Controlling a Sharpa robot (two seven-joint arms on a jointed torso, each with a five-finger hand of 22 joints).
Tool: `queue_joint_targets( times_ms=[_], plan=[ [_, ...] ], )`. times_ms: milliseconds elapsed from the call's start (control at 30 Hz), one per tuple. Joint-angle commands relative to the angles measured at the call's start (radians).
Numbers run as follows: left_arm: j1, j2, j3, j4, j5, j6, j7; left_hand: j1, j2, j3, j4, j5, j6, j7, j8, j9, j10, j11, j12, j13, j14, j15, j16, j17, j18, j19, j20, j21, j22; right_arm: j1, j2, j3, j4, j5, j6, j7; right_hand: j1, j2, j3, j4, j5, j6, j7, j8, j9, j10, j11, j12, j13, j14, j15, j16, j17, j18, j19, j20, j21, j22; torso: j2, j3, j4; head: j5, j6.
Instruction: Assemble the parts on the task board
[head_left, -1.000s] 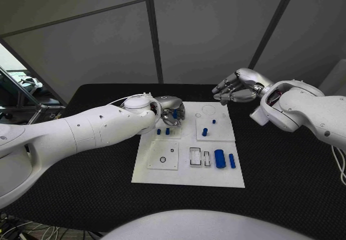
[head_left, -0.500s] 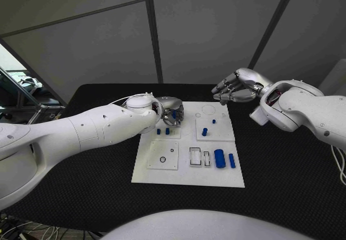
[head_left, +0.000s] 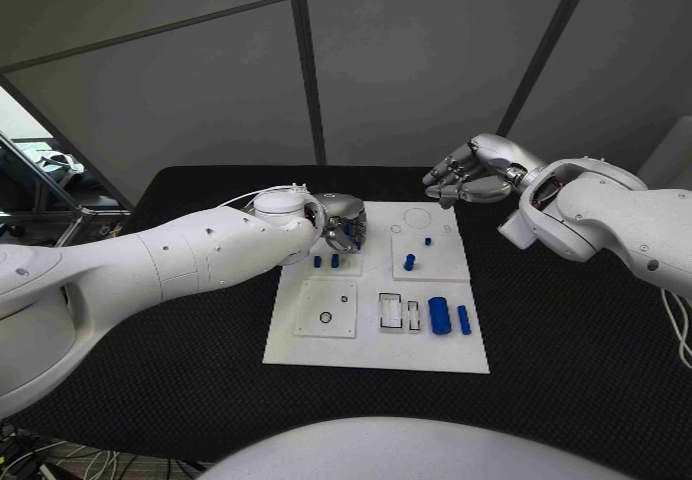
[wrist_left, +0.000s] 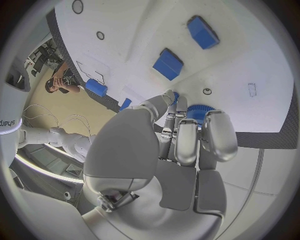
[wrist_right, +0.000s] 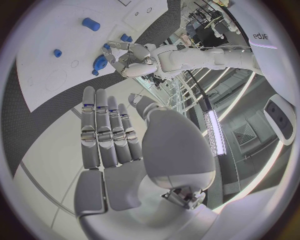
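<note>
Left robot hand (wrist_left: 178, 145) pinches a blue ridged part (wrist_left: 201, 111) above the task board (head_left: 332, 345); lower it squarely. Right robot hand (head_left: 464, 180) hovers spread.

Matt white task board (head_left: 372, 345), seemingly plastic; black textured table (head_left: 173, 390)

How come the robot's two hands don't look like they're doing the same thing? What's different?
The left hand is down over the far left part of the task board, its fingers curled around a blue part. The right hand hangs beyond the board's far edge, fingers straight side by side, holding nothing. The left hand touches a piece; the right hand touches nothing. Both are silver hands on white arms.
</note>
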Motion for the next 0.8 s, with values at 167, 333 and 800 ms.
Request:
queue_joint_targets(
  times_ms=[167, 333, 800],
  plan=[
    [0.000, 0.001, 0.000, -0.001, -0.007, -0.018, 0.027, -0.002, 0.011, 0.026, -0.013, 0.005, 0.020, 0.001, -0.018, -0.001, 0.027, 0.000, -0.032, -0.006, 0.026, -0.010, 0.007, -0.005, -0.043, 0.010, -0.007, 0.009, 0.008, 0.002, 0.002, 0.001, 0.001, -0.002, -0.004, 0.011, 0.001, 0.006, 0.001, -0.003, 0.004, 0.002, -0.001, 0.004, 0.002, -0.006, -0.003, 0.005, -0.002, -0.003, -0.004, -0.005, 0.001, 0.003, 0.006, 0.000, -0.005, -0.001, -0.001, 0.0005, 0.0003, 0.001, 0.001],
    [0.000, -0.003, 0.000, 0.001, -0.001, -0.049, 0.038, -0.010, 0.004, 0.040, -0.022, 0.005, 0.011, 0.016, -0.039, -0.007, 0.021, 0.013, -0.063, -0.013, 0.025, 0.000, 0.009, -0.007, -0.045, 0.011, -0.002, 0.012, 0.012, 0.002, 0.002, 0.001, 0.001, -0.002, -0.004, 0.011, 0.001, 0.006, 0.001, -0.003, 0.004, 0.002, -0.001, 0.004, 0.002, -0.006, -0.003, 0.005, -0.002, -0.003, -0.004, -0.005, 0.001, 0.003, 0.006, 0.000, -0.005, -0.001, -0.001, 0.0002, 0.0012, 0.003, 0.004],
    [-0.003, -0.068, 0.051, 0.077, 0.048, -0.112, 0.064, -0.014, 0.003, 0.053, -0.031, 0.005, 0.025, 0.024, -0.047, -0.009, 0.036, 0.017, -0.081, -0.015, 0.025, 0.004, 0.011, -0.009, -0.044, 0.011, 0.001, 0.010, 0.012, 0.002, 0.002, 0.001, -0.005, -0.002, -0.002, 0.014, 0.001, 0.006, 0.001, -0.003, 0.004, 0.002, -0.001, 0.005, 0.002, -0.006, -0.003, 0.005, -0.002, -0.003, -0.005, -0.005, 0.001, 0.003, 0.006, 0.000, -0.005, -0.001, -0.001, 0.0000, 0.0008, 0.006, 0.022]
  ],
)
